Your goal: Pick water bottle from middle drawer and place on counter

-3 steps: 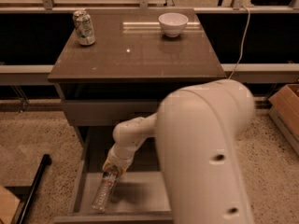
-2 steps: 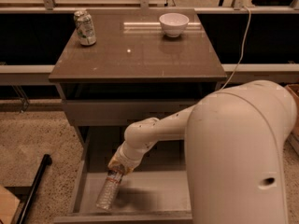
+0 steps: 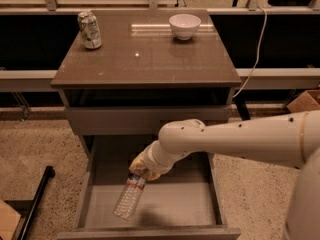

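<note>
The water bottle (image 3: 128, 196) is a clear ribbed plastic bottle with a pale label band. It hangs tilted over the floor of the open middle drawer (image 3: 170, 204), cap end up. My gripper (image 3: 141, 170) is shut on the bottle's cap end, at the end of my white arm (image 3: 235, 139) that reaches in from the right. The bottle's lower end is close above the drawer floor. The brown-gray counter (image 3: 150, 59) tops the gray cabinet above the drawer.
A green-white drink can (image 3: 89, 30) stands at the counter's back left and a white bowl (image 3: 184, 26) at the back right. A closed shallower drawer front (image 3: 115, 120) sits above the open drawer. A black pole (image 3: 35, 204) lies on the speckled floor at the left.
My arm has swung to the right and lifted a little. The bottle has come up with the gripper and hangs at about the same tilt.
</note>
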{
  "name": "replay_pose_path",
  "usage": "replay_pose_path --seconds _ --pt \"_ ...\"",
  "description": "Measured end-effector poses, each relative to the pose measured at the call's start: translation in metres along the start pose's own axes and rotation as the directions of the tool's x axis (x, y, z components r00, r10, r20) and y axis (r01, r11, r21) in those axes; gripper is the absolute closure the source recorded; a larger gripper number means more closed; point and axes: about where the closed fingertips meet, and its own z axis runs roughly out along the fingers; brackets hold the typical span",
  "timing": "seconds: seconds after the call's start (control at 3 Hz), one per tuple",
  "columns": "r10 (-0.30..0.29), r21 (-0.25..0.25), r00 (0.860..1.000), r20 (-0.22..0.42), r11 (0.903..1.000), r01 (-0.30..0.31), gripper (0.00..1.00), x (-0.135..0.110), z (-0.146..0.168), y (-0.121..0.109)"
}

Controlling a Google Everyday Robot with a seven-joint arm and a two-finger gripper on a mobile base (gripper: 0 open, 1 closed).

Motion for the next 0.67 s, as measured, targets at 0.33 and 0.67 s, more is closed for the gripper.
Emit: replay_pose_path --seconds 0.33,0.67 --pt "-0.033 -0.026 0.997 0.063 0.9991 0.035 1.00 -0.009 -0.061 0.004" --pt "-0.086 -0.037 0.989 0.119 0.9952 0.091 1.00 -0.017 -0.120 0.011"
